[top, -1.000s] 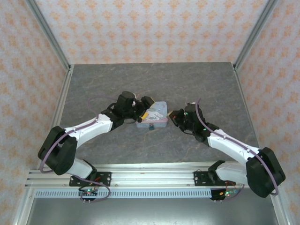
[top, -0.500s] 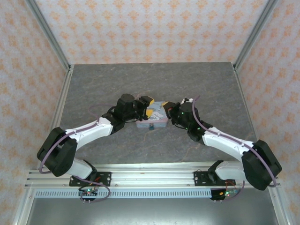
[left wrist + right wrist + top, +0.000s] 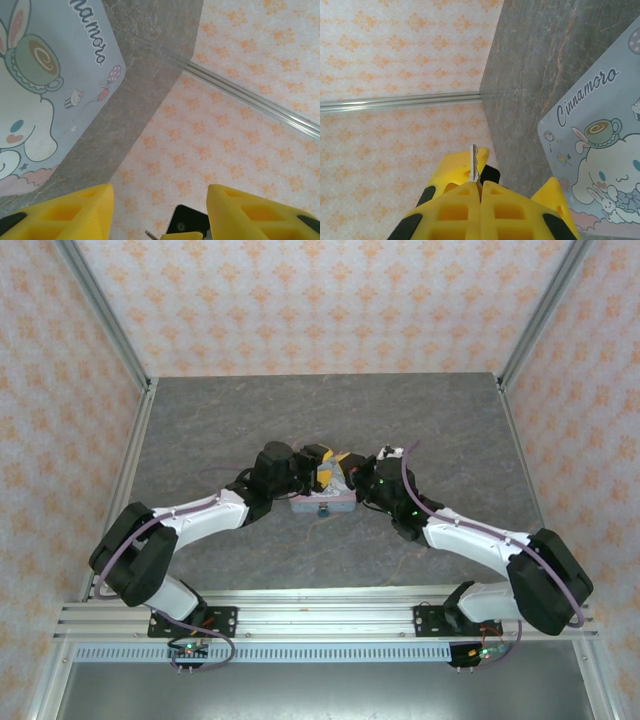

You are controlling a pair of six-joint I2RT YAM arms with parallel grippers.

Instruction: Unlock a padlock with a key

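In the top view, the left arm rises from its base at 7 o'clock and bends at an elbow out toward 8 o'clock. Its white forearm runs toward 2 o'clock to the middle of the grey table. The right arm mirrors it: base at 5 o'clock, elbow at 4 o'clock, forearm running toward 10 o'clock. The two wrists meet head to head over the Cinnamoroll tin box, the left gripper just beside the right gripper, over the tin's 12 o'clock side.

The padlock is a small blue speck at the tin's 6 o'clock edge, on the table side nearest the bases. Neither gripper touches it.

In the right wrist view, the right gripper has its yellow fingers pressed together on the key. The thin silvery blade stands straight up from the seam toward 12 o'clock. The tin lies at 3 o'clock of the fingers, its lid printed with a cartoon dog. Yellow parts of the other gripper sit just behind the key.

In the left wrist view, the left gripper is spread wide, holding nothing. The tin's lid lies at 10 o'clock, and a black and yellow tip sits low between the fingers.
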